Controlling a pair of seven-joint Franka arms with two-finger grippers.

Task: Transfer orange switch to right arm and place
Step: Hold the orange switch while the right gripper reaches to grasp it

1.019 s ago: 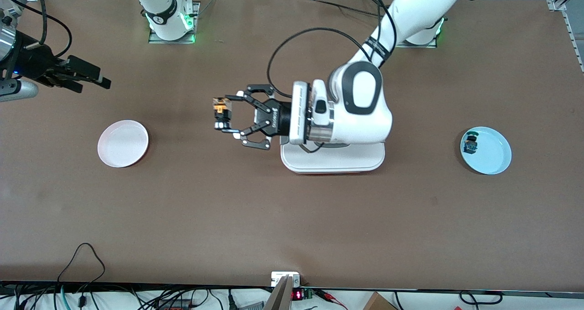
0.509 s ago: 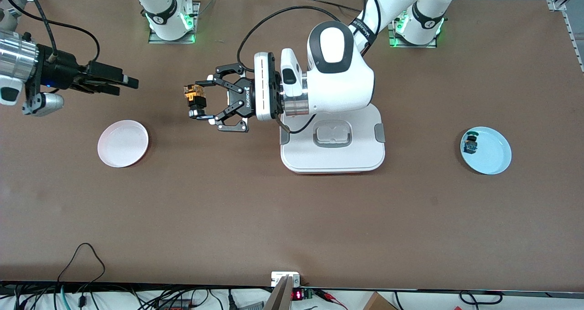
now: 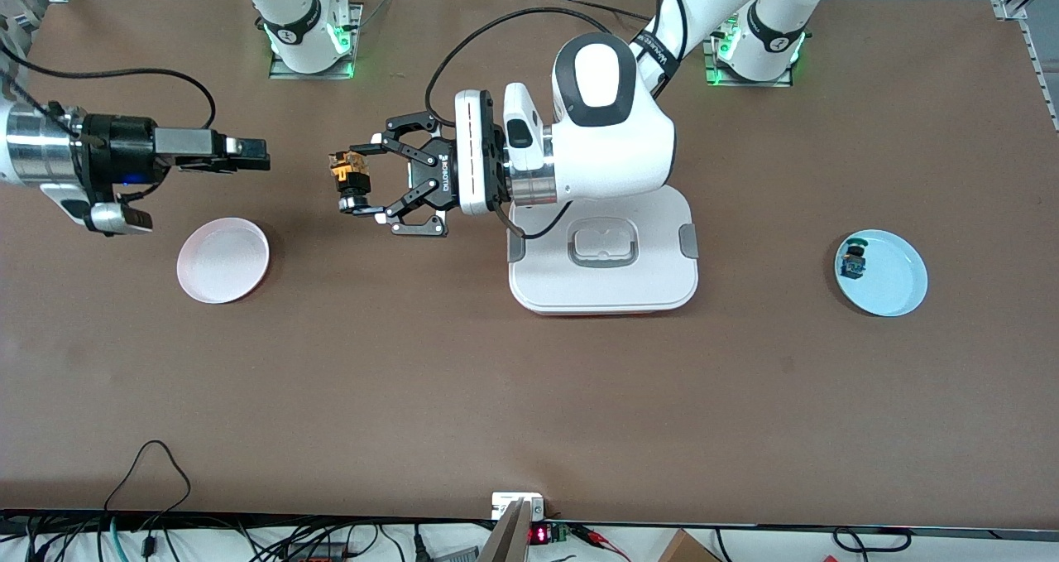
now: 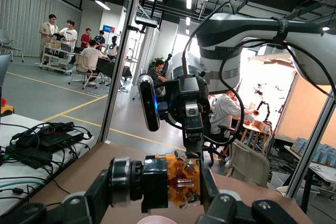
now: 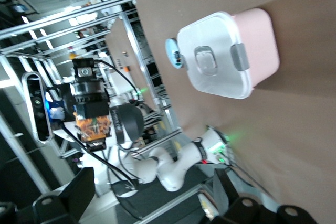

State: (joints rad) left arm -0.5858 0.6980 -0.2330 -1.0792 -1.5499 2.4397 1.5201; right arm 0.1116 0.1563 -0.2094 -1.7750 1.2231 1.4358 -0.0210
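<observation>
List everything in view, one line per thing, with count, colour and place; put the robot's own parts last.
orange switch: one, orange-yellow body with black collar, held up over the table between the two grippers.
pink plate: one, pale pink, on the table toward the right arm's end.
blue plate: one, light blue, on the table toward the left arm's end.
blue switch: one, blue body, lying on the blue plate.
lidded box: one, white lid over a pink base, mid-table.
left gripper: one, black, shut on the orange switch.
right gripper: one, black, open, in the air above the table near the pink plate, pointing at the switch.
</observation>
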